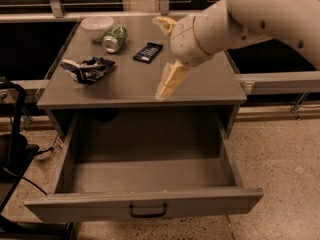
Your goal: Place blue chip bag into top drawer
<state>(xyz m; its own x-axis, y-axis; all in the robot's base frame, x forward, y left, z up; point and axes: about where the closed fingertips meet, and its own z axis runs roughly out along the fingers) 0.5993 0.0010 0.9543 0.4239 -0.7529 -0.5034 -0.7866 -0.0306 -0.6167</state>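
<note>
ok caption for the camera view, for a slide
Open gripper hovers over the cabinet top, blue chip bag not yet picked up, top drawer open below.

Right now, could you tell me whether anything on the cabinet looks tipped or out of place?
The can lies on its side beside the bowl, and the chip bag sits crumpled near the left edge. The drawer is pulled open. The gripper hangs over the cabinet top, right of the bag.
</note>
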